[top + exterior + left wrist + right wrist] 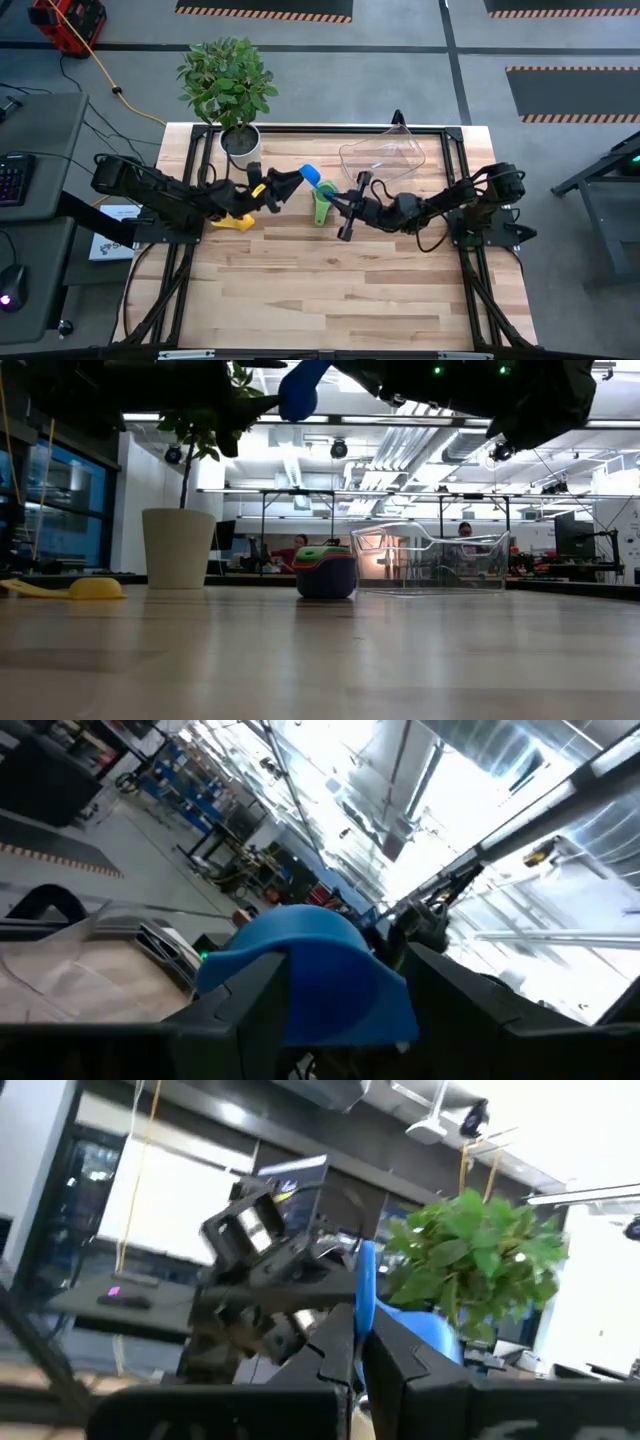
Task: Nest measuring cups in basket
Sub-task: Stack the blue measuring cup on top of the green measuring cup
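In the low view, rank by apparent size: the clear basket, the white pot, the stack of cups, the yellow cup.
1. clear basket
2. white pot
3. stack of cups
4. yellow cup
Depth differs, so true sizes stay unsure.

L arm reaches in from table's left, L gripper (pixel 296 184) raised, fingers spread; R arm from right, R gripper (pixel 338 196) raised opposite, fingers pinched shut

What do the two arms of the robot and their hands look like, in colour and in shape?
Both arms are black, built of jointed segments with rounded housings. The left arm has yellow marks near its left hand. The right arm ends in the right hand, behind which a slim black bar crosses it. Each hand has two dark, angular fingers. Small green lights glow on the arms in the low view.
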`<state>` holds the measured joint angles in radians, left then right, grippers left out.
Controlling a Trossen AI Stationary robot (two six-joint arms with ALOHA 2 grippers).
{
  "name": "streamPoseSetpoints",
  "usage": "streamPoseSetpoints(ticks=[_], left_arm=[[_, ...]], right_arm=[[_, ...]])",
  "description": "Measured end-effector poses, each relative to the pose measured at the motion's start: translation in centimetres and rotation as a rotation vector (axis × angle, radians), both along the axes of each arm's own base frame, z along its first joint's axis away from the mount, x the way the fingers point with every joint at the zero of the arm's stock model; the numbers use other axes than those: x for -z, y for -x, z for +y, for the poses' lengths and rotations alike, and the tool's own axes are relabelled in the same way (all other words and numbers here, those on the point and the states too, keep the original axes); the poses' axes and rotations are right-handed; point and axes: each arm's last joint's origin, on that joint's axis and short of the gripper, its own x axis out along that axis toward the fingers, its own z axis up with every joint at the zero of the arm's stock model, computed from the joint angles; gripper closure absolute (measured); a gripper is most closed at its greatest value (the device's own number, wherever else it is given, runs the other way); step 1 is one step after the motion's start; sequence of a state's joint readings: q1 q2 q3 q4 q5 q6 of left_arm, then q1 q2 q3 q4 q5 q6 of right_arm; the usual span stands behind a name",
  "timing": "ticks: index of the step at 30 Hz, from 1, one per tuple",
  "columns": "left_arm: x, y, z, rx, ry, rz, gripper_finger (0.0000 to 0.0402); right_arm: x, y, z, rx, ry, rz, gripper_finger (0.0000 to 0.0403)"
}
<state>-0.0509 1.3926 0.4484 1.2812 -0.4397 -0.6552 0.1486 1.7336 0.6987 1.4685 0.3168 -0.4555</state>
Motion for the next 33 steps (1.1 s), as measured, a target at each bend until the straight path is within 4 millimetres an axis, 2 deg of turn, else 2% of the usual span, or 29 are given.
streamPoseSetpoints(ticks=[10, 17, 20, 23, 25, 26, 33], left_arm=[[0.3, 0.0, 0.9, -0.031, 0.022, 0.014, 0.0216], [0.1, -0.1, 0.8, 0.046, 0.018, -0.013, 0.0219], [0.1, -0.1, 0.8, 0.036, -0.008, -0.002, 0.0248], [0.0, -0.1, 0.8, 0.018, -0.046, 0.010, 0.0313], [-0.1, 0.0, 0.8, 0.014, -0.077, 0.008, 0.0368], [-0.2, 0.0, 0.7, 0.013, -0.092, 0.009, 0.0383], [-0.9, 0.4, 0.8, -0.026, -0.185, 0.029, 0.0395]], right_arm=[[-0.4, -2.6, 0.4, 0.002, 0.082, 0.209, 0.0403], [0.0, -2.7, 0.5, 0.037, 0.092, 0.264, 0.0403], [0.0, -2.8, 0.5, 0.042, 0.093, 0.269, 0.0402], [0.0, -2.7, 0.5, 0.048, 0.091, 0.272, 0.0395], [0.3, -2.7, 0.3, 0.087, 0.074, 0.292, 0.0381], [0.4, -2.7, 0.2, 0.118, 0.059, 0.300, 0.0371], [0.6, -2.2, 0.3, 0.309, 0.010, 0.375, 0.0261]])
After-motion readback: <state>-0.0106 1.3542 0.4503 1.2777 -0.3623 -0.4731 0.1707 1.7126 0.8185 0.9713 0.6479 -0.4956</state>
